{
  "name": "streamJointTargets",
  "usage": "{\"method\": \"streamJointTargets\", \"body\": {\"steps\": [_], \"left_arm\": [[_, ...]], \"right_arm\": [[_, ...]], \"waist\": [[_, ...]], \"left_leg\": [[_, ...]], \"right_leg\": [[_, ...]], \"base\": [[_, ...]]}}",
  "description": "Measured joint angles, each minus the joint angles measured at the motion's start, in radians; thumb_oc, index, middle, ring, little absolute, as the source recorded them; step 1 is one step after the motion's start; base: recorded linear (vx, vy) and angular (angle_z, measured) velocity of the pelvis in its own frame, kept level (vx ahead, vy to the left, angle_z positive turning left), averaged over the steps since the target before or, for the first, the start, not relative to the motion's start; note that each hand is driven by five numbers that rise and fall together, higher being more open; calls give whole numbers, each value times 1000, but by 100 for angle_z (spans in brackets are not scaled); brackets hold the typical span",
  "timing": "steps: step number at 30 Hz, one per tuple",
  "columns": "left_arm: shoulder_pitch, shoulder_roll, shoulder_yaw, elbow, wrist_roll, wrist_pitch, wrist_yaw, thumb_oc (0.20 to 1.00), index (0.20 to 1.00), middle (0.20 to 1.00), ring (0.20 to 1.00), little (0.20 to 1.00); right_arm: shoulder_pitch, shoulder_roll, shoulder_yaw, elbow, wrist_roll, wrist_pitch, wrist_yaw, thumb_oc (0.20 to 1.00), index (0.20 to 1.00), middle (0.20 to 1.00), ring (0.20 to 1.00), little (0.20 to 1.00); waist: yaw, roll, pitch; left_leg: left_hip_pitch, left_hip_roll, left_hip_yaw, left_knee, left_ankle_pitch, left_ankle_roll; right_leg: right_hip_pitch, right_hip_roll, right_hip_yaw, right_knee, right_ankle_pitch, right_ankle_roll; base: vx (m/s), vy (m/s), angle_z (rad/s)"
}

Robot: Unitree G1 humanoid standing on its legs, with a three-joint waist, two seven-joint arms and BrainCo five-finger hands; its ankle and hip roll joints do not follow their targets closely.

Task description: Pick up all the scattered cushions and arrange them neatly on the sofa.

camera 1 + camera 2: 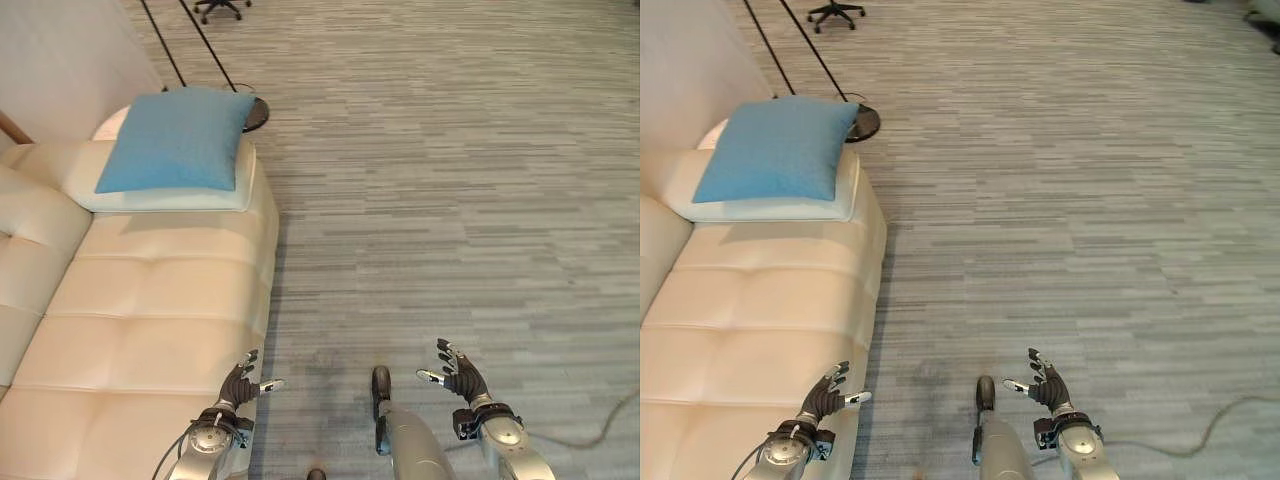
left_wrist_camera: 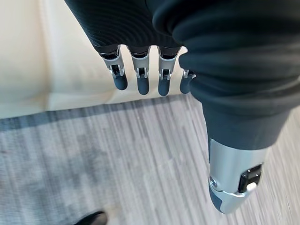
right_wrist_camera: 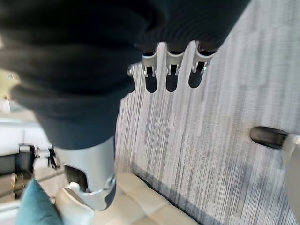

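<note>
A blue cushion (image 1: 178,138) lies on top of a white cushion (image 1: 165,190) at the far end of the cream sofa (image 1: 150,320). My left hand (image 1: 240,385) hovers open at the sofa's front edge, near me, holding nothing; its straight fingers (image 2: 143,77) hang above the sofa edge and carpet. Over the grey carpet to the right, my right hand (image 1: 460,378) is also open and empty, its fingers (image 3: 171,70) spread. The blue cushion (image 3: 35,206) also shows in the right wrist view.
Grey striped carpet (image 1: 450,180) spreads to the right of the sofa. A round black lamp base (image 1: 255,113) with a thin pole stands by the sofa's far end. An office chair's base (image 1: 220,8) sits at the far top.
</note>
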Motion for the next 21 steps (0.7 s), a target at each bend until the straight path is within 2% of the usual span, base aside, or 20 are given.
{"method": "streamJointTargets", "body": {"steps": [1,2,3,4,5,7,9,10,11,12,13,14,15,16,17,19,20,21], "left_arm": [[4,-2,1,8,-2,0,0,1000,1000,1000,1000,1000],[14,-7,5,17,-3,1,-1,1000,1000,1000,1000,1000],[23,-5,8,19,-3,1,-1,1000,1000,1000,1000,1000],[13,-1,15,16,-3,-1,1,1000,1000,1000,1000,1000],[15,1,18,15,-7,-1,1,1000,1000,1000,1000,1000],[10,-1,18,14,-8,-2,2,1000,1000,1000,1000,1000],[21,-2,25,11,-8,-6,2,1000,1000,1000,1000,1000],[22,-8,37,8,-8,-9,3,1000,1000,1000,1000,1000],[18,-12,50,9,-9,-9,8,1000,1000,1000,1000,1000],[18,-9,52,10,-9,-8,13,1000,1000,1000,1000,1000],[25,-11,65,17,-10,-5,16,1000,1000,1000,1000,1000],[29,-10,71,15,-10,-5,19,1000,1000,1000,1000,1000],[47,-6,81,13,-10,-5,24,1000,1000,1000,1000,1000],[54,-6,89,16,-11,-4,23,1000,1000,1000,1000,1000],[60,-2,93,18,-11,1,26,1000,1000,1000,1000,1000],[67,-2,95,21,-10,4,29,1000,1000,1000,1000,1000],[68,-2,93,22,-10,5,30,1000,1000,1000,1000,1000],[76,-1,91,22,-9,10,27,1000,1000,1000,1000,1000]], "right_arm": [[-2,-9,-1,-5,0,-3,-1,1000,1000,1000,1000,1000],[-12,-33,4,-12,0,-5,0,1000,1000,1000,1000,1000],[-27,-40,2,-14,0,-5,-1,1000,1000,1000,1000,1000],[-25,-46,-1,-14,0,-3,-3,1000,1000,1000,1000,1000],[-27,-53,0,-19,0,-3,-1,1000,1000,1000,1000,1000],[-16,-55,-8,-20,0,-2,-1,1000,1000,1000,1000,1000],[-18,-56,-8,-23,0,-4,-4,1000,1000,1000,1000,1000],[-24,-57,-7,-12,-1,0,-12,1000,1000,1000,1000,1000],[-28,-55,-7,-7,-1,2,-16,1000,1000,1000,1000,1000],[-31,-54,-6,-4,-2,3,-16,1000,1000,1000,1000,1000],[-35,-52,-5,4,-10,3,-18,1000,1000,1000,1000,1000],[-33,-51,-5,4,-12,3,-19,1000,1000,1000,1000,1000],[-31,-51,-1,1,-20,2,-19,1000,1000,1000,1000,1000],[-35,-52,-1,-3,-20,1,-19,1000,1000,1000,1000,1000],[-22,-55,-1,-2,-22,3,-18,1000,1000,1000,1000,1000],[6,-58,1,0,-24,7,-16,1000,1000,1000,1000,1000],[11,-59,1,1,-29,8,-16,1000,1000,1000,1000,1000],[28,-52,-1,-1,-33,17,-12,1000,1000,1000,1000,1000]], "waist": [[8,-1,0],[33,4,-2],[42,6,-2],[52,-17,7],[68,-23,10],[66,-40,10],[73,-42,5],[86,-26,0],[87,-24,-1],[94,-21,-1],[116,-12,-5],[118,-12,-6],[130,-16,-9],[136,-19,-12],[138,-28,-20],[144,-55,-49],[139,-50,-62],[130,-67,-65]], "left_leg": [[-48,9,5,113,16,-16],[-109,40,9,258,22,-19],[-150,55,30,323,17,-13],[-199,69,76,354,7,3],[-233,68,104,315,8,2],[-258,59,139,206,10,2],[-309,46,187,0,30,-11],[-317,35,197,-195,82,-7],[-335,32,198,-310,140,-6],[-351,31,202,-339,169,-9],[-369,37,235,-428,193,-3],[-380,34,246,-433,198,2],[-410,31,245,-409,233,23],[-417,27,249,-395,231,25],[-418,9,264,-391,244,43],[-432,-19,270,-370,247,59],[-430,-21,274,-367,280,88],[-400,-30,282,-331,385,174]], "right_leg": [[19,10,-4,-6,15,-42],[50,41,11,-12,-10,-124],[75,55,12,-30,-25,-139],[112,55,11,-55,-21,-142],[154,57,8,-82,-46,-154],[210,56,-4,-122,-37,-140],[282,68,-35,-189,-62,-111],[303,80,-46,-190,-98,-103],[326,94,-56,-188,-105,-83],[339,105,-55,-189,-122,-83],[378,129,-56,-188,-161,-65],[389,139,-60,-187,-147,-87],[437,147,-59,-187,-184,-81],[456,148,-50,-187,-214,-62],[492,146,-43,-186,-240,-73],[532,133,-31,-170,-308,-58],[547,131,-23,-156,-329,-56],[569,115,-8,-100,-353,-15]], "base": [[527,-299,-14],[428,-212,-20],[597,-208,-20],[452,-92,3],[456,-93,16],[386,-5,17],[549,36,24],[580,48,26],[572,58,17],[579,62,6],[409,76,-2],[415,84,-16],[611,129,-19],[676,142,-22],[695,165,-12],[563,149,-4],[436,121,1],[806,297,10]]}}
